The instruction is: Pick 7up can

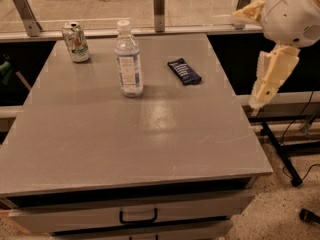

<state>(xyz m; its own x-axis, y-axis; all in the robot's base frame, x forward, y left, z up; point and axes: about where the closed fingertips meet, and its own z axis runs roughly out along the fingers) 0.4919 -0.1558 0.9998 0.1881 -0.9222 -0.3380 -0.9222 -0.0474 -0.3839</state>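
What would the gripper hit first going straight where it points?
Likely the table top, near its right edge: the gripper hangs there, pointing down, far from the 7up can. Depth unclear.
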